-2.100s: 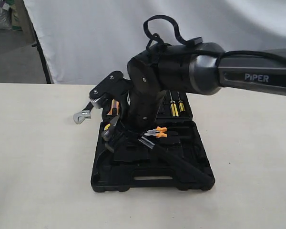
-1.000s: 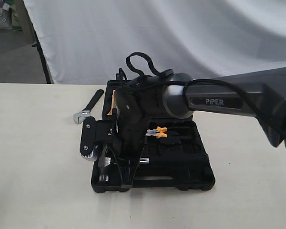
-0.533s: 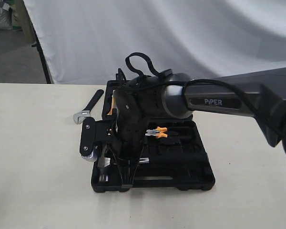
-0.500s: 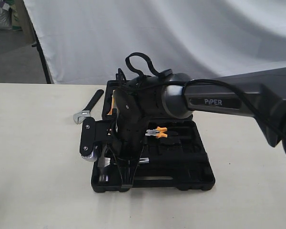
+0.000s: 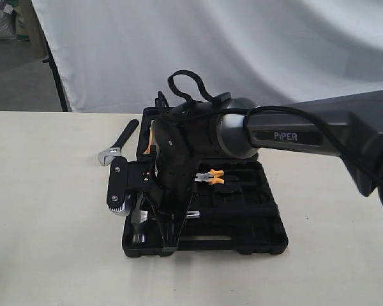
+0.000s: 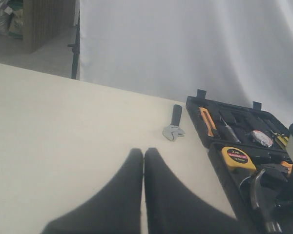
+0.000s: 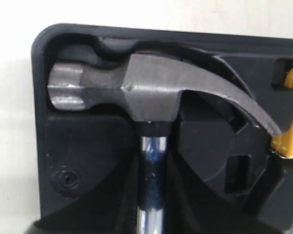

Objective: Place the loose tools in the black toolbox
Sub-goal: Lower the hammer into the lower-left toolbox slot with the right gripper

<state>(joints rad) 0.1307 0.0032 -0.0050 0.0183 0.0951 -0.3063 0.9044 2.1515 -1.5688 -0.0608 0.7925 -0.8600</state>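
The steel claw hammer (image 7: 151, 90) lies with its head in the shaped recess at a corner of the black toolbox (image 7: 63, 161). My right gripper (image 7: 153, 195) is shut on its shiny shaft, one finger on each side. In the exterior view that gripper (image 5: 168, 237) points down over the front left corner of the open toolbox (image 5: 242, 220), with the hammer head (image 5: 139, 224) beside it. The silver adjustable wrench (image 5: 116, 146) lies on the table left of the case, also seen as the wrench (image 6: 174, 127). A small round roll (image 6: 260, 138) sits in the case. My left gripper (image 6: 144, 158) is shut and holds nothing.
A yellow tape measure (image 6: 238, 157) and orange-handled pliers (image 5: 210, 176) sit in the toolbox, with screwdrivers (image 6: 228, 127) in its far half. The right arm (image 5: 287, 134) spans the case from the right. A white curtain hangs behind the table.
The right arm came down and forward with the hammer, bringing its head to the toolbox's front left corner. Over the last second nothing has moved.
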